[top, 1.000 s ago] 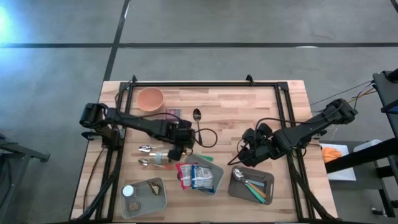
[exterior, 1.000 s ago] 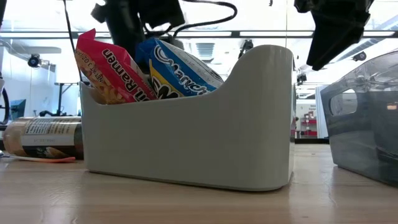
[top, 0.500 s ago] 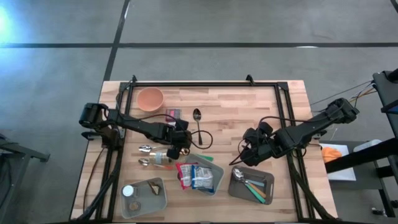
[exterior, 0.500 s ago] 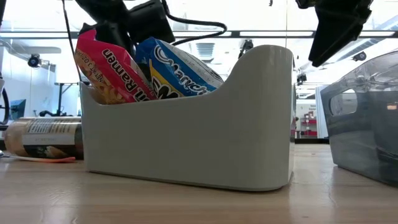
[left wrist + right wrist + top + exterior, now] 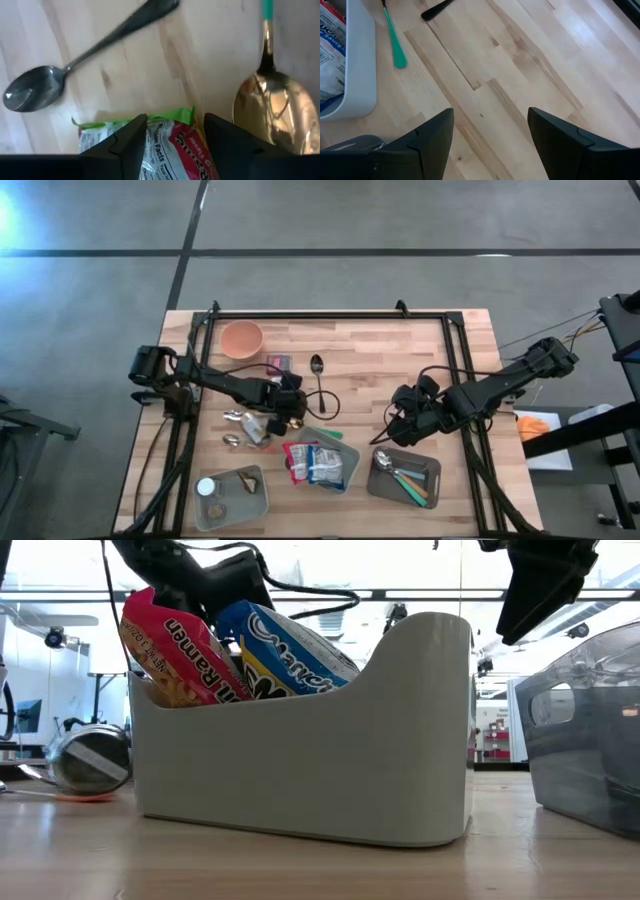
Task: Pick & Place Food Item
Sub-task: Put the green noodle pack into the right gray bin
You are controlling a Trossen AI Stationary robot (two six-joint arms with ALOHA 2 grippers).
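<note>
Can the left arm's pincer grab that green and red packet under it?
Probably yes. The left pincer sits right over the green and red packet, its left finger over the packet itself, nothing lying on top of it.

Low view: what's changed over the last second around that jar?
The jar swung round where it lies, its round end now facing the low camera. The left end effector moved down toward the jar. Bin, ramen packs and right end effector stayed put.
</note>
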